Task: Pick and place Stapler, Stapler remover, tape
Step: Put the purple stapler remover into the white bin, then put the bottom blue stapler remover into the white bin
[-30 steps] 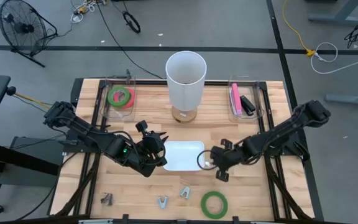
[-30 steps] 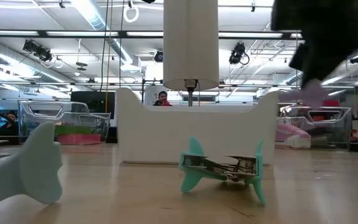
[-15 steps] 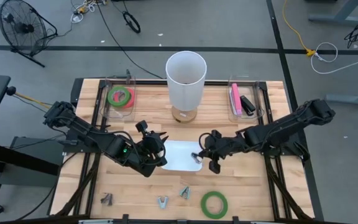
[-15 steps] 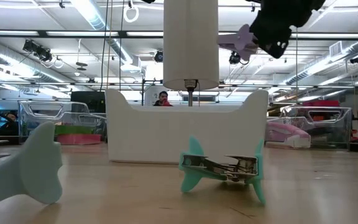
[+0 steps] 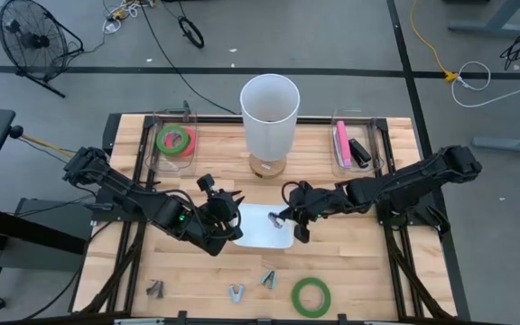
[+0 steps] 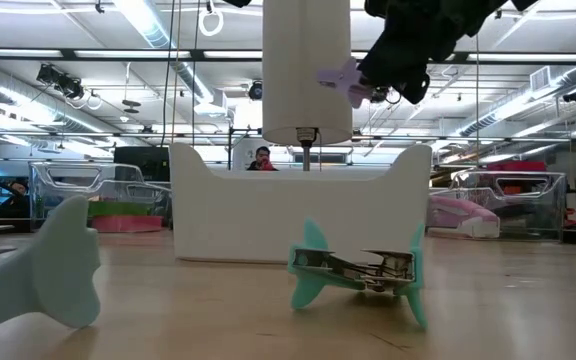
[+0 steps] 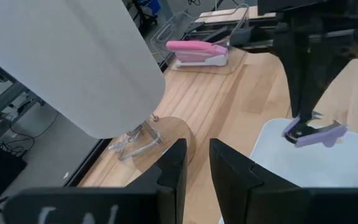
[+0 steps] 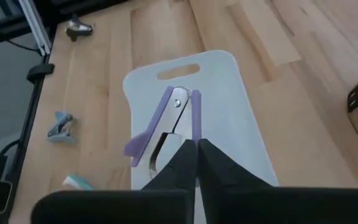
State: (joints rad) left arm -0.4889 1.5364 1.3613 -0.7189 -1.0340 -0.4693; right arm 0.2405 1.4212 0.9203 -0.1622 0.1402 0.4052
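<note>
The right gripper (image 5: 287, 219), clamped on a purple staple remover (image 8: 166, 124), is now hanging over the white tray (image 5: 255, 236) after travelling in from its right, suggesting release is near, while the left gripper (image 5: 227, 219), fingers narrowly apart, is waiting at the tray's left edge.

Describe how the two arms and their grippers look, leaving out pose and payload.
Both arms are dark, built of jointed segments. The left arm shows a small green light near its wrist, with black cabling along it. Left gripper and right gripper each have two dark, flat, tapered fingers. No other markings are legible.
</note>
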